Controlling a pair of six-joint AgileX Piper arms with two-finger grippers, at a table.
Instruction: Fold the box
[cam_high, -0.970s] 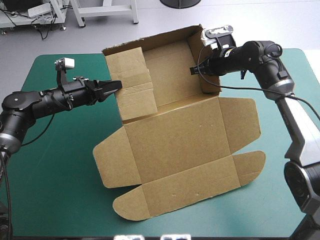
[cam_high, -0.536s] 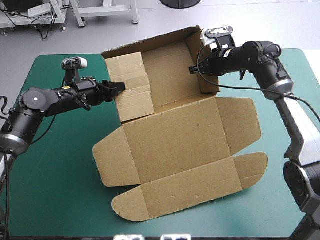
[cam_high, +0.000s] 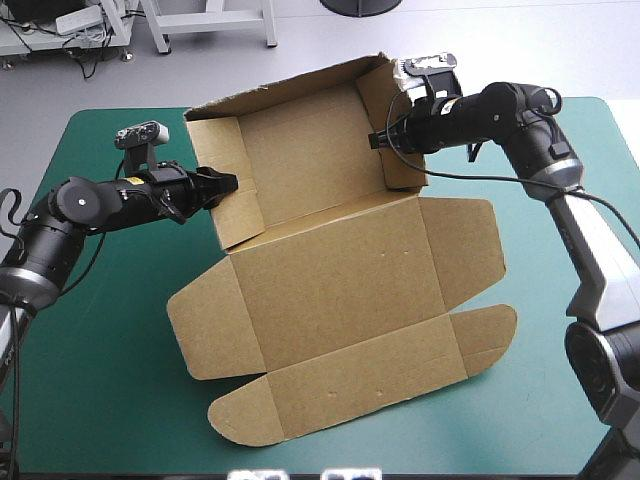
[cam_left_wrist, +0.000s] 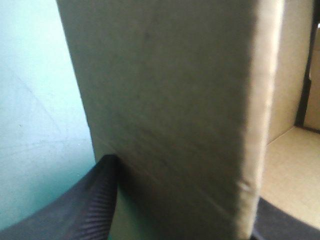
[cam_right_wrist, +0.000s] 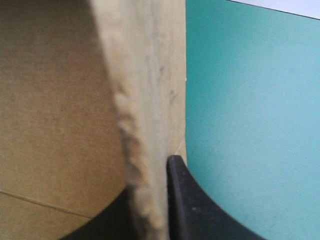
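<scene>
- Brown box sits mid-table on the teal-green cover. Its far half stands up as a tray; the near half, lid and flaps, lies flat.
- Left gripper is closing on the left wall, with the board between its fingers. Risk: a pull along the arm drags the whole sheet sideways or creases the wall off its score line.
- Back wall looks propped only by the two side walls. Risk: if the right grip lets go, it likely flops back flat.
- Right gripper is pinched on the right wall, with one finger on the outer face. Risk: if the arms move out of sync, the tray twists or a corner tears.
- Hard to see: both wrist views are filled with board at close range, so grip depth and the inner fingers are mostly hidden. I can't tell whether any side tab is tucked; probably not.
</scene>
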